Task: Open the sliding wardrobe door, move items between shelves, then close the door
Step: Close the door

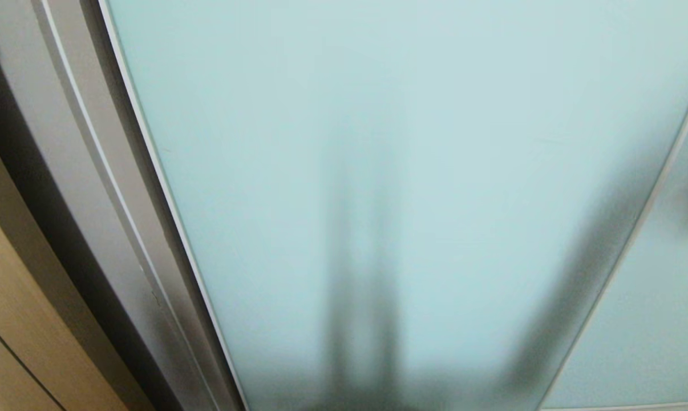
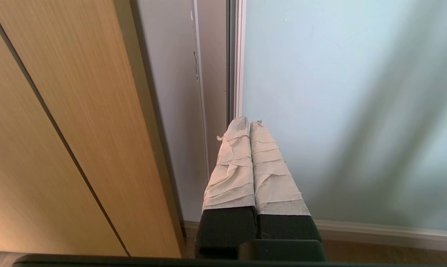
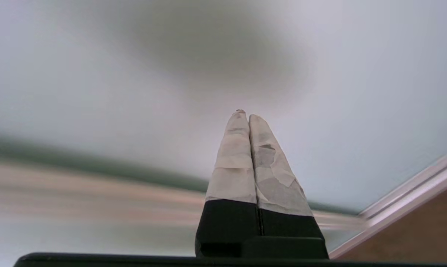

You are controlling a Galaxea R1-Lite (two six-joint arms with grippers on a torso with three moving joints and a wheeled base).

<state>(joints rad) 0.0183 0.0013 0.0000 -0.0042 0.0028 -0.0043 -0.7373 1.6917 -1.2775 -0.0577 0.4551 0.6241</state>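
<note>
The sliding wardrobe door (image 1: 412, 171) fills the head view: a frosted pale blue-green glass panel with a thin silver frame (image 1: 167, 205) down its left edge. Dark shadows lie across the glass. My left gripper (image 2: 248, 124) is shut with nothing in it, its taped fingers pointing at the door (image 2: 338, 111) near its silver edge (image 2: 239, 59). My right gripper (image 3: 245, 115) is also shut and empty, facing the frosted glass (image 3: 97, 74). The items and the shelves are hidden behind the door. Neither arm shows in the head view.
A grey wardrobe side post (image 1: 87, 188) stands left of the door, with a tan wooden panel (image 1: 13, 319) beyond it. A second frosted panel (image 1: 658, 319) overlaps at the right. The door's bottom rail (image 2: 386, 233) runs above brown floor (image 3: 423, 230).
</note>
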